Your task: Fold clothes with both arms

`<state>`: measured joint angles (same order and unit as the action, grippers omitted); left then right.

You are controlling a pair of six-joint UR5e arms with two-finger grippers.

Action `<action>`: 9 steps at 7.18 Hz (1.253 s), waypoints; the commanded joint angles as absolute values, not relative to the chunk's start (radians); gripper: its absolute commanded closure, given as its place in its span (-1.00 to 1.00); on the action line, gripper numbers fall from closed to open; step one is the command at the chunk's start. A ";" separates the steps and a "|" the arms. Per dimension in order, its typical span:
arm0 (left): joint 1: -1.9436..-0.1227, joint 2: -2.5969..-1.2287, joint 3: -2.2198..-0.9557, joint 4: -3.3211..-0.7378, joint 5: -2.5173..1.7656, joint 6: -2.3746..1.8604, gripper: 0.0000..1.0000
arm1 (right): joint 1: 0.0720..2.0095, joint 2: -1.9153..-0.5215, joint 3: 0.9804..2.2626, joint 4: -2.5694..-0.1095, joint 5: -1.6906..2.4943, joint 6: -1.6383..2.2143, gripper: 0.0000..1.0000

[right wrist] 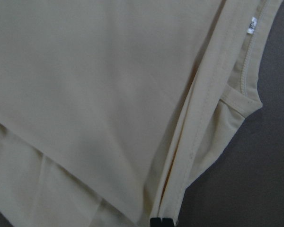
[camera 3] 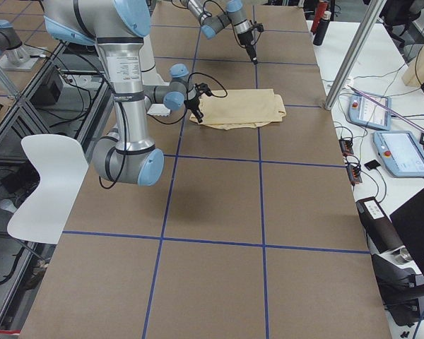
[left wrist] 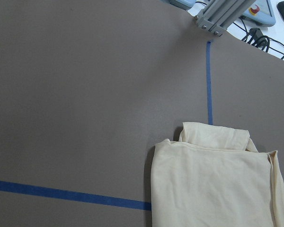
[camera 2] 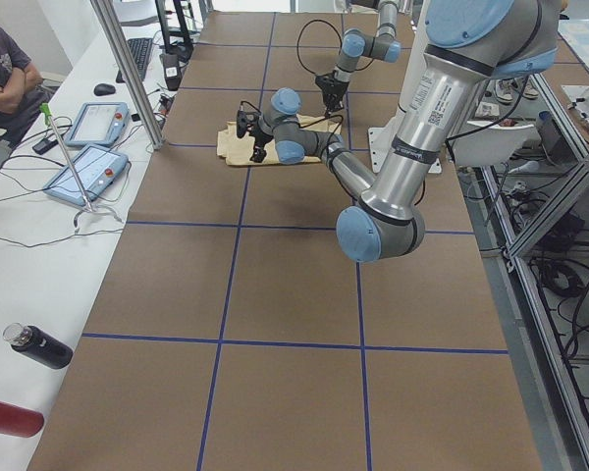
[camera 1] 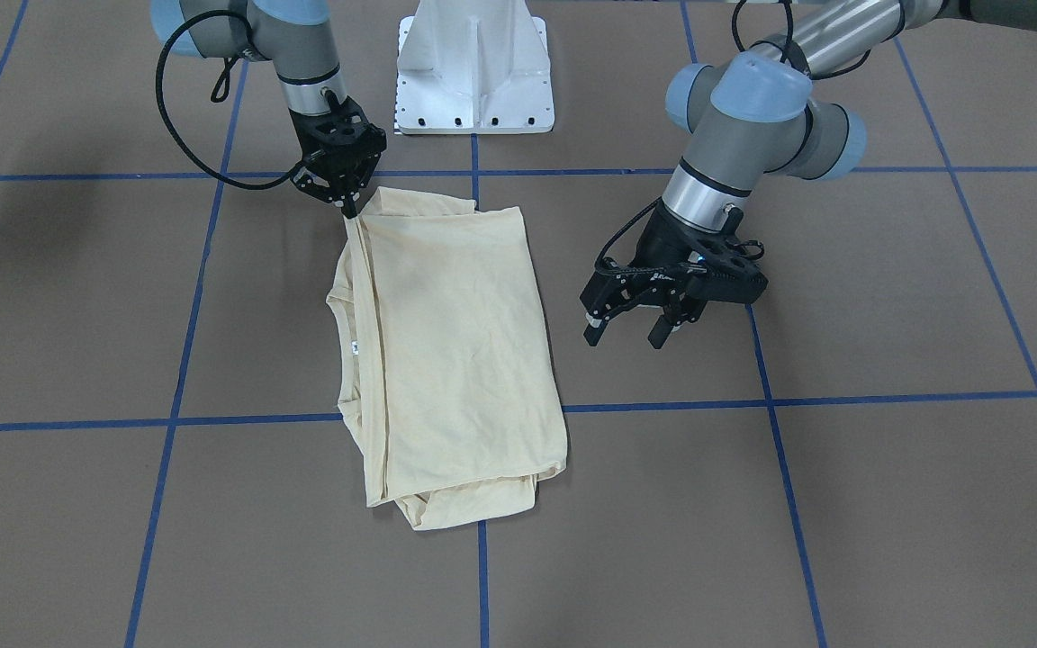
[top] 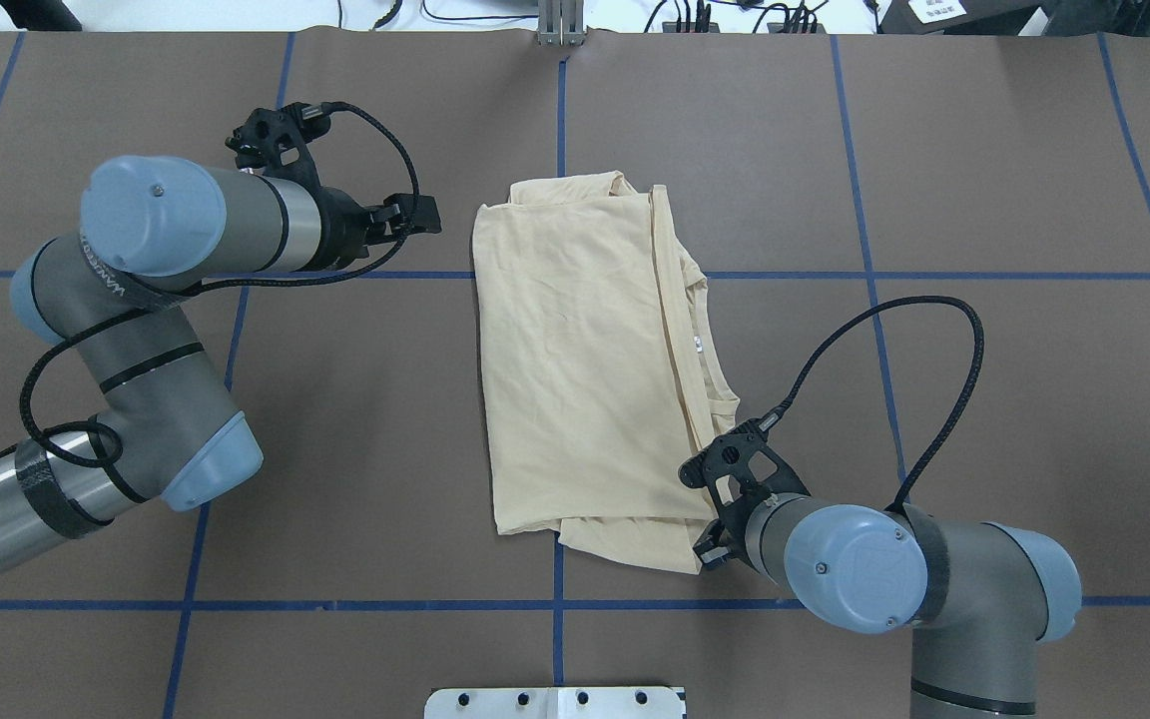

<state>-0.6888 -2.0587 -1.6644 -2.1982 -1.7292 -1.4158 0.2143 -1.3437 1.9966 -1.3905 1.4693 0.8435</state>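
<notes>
The right gripper is clenched on the shirt. Its fingertips are pressed together on a stitched fold of cloth at the shirt's corner nearest the robot, on the collar side. In the right wrist view that seamed edge runs straight up and away from the pinch, with the smooth top layer of the shirt beside it.

The left gripper is released, with a plain gap between its two fingers. It holds nothing. It hangs off the shirt's other long edge, the smooth one opposite the collar, and does not touch the cloth.

The shirt lies folded into a long pale cream-yellow rectangle, plain side up. The collar opening and the small white neck tag show along the long edge that the right gripper holds. Lower layers stick out a little past both short ends of the shirt.

Under the shirt is the brown table, and blue tape lines run out from beneath the cloth. The white pedestal base stands just beyond the shirt's robot-side end.
</notes>
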 commanded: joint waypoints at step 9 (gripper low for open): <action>-0.689 -2.060 -1.666 -2.198 -1.730 -1.413 -1.00 | 0.313 -1.224 1.881 -1.396 1.568 0.905 -1.00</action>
